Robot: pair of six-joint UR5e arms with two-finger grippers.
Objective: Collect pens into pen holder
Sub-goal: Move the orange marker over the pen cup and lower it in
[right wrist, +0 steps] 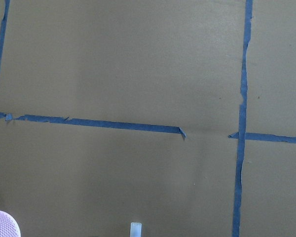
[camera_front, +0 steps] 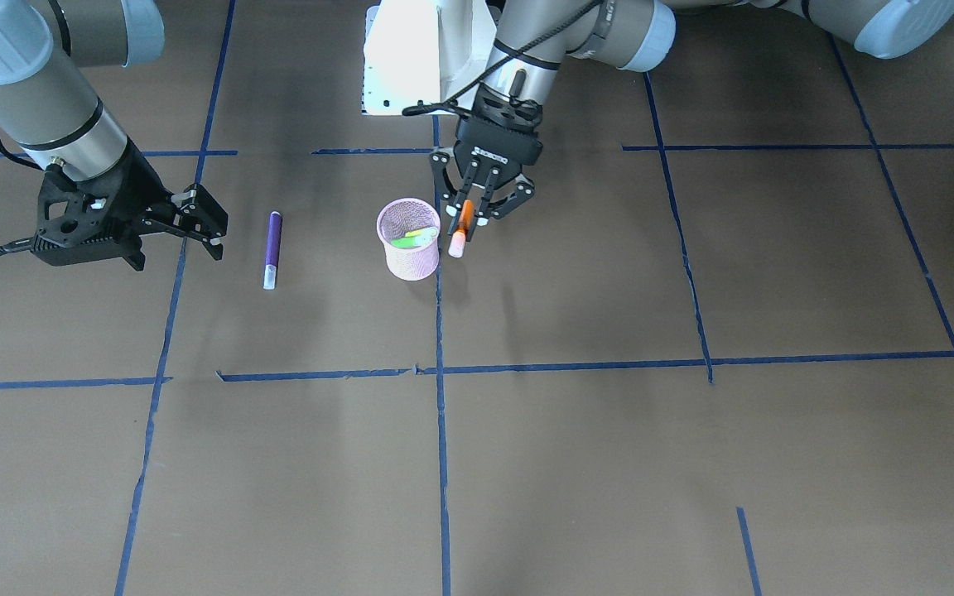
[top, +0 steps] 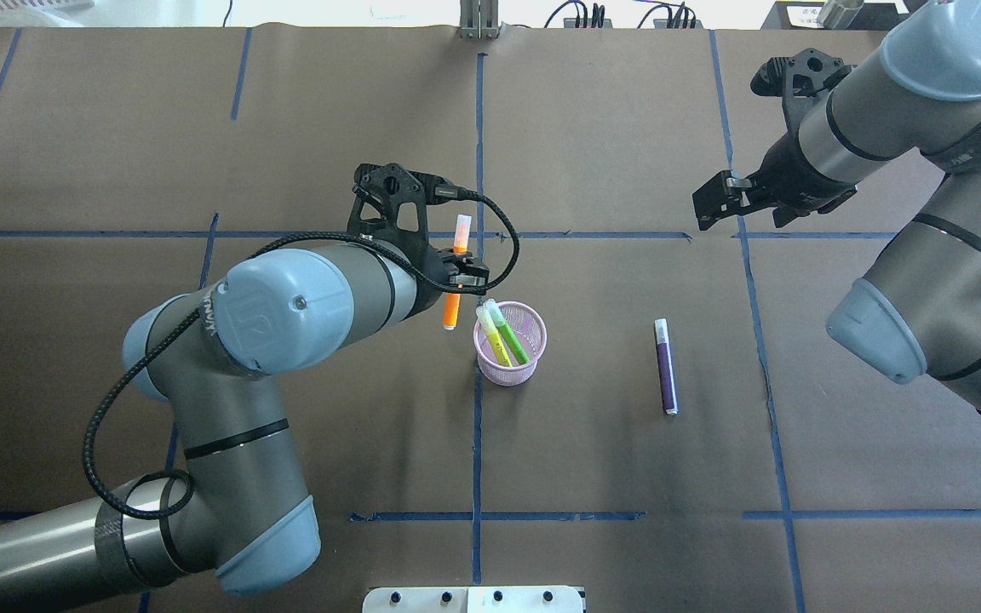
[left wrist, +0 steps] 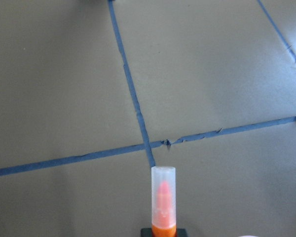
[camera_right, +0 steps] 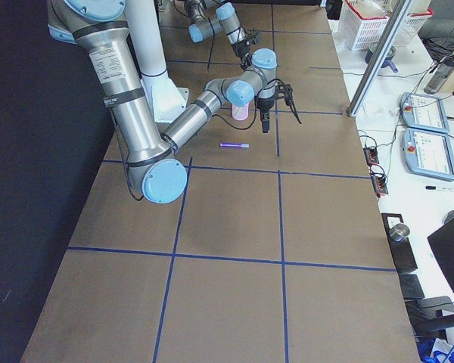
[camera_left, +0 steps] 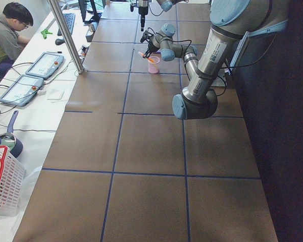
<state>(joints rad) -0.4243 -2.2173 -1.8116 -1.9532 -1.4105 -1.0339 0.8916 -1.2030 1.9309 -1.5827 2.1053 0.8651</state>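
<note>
The pink mesh pen holder (camera_front: 408, 248) (top: 511, 368) stands upright near the table's middle. Two greenish pens (top: 503, 340) lean inside it. My left gripper (camera_front: 467, 222) (top: 456, 277) is shut on the orange pen (camera_front: 465, 213) (top: 451, 312). It holds the pen tilted above the table, just beside the holder on my left. The pen's pale cap (left wrist: 163, 190) points away from the wrist. The purple pen (camera_front: 272, 244) (top: 666, 375) lies flat on the table to the holder's right. My right gripper (camera_front: 214, 232) (top: 709, 203) is open and empty, beyond the purple pen.
Blue tape lines (camera_front: 441, 430) cross the brown table. The robot's white base (camera_front: 407, 58) stands behind the holder. A side bench on my far side holds tablets (camera_left: 43, 64) and a white basket (camera_left: 5, 186), and an operator (camera_left: 7, 30) sits there.
</note>
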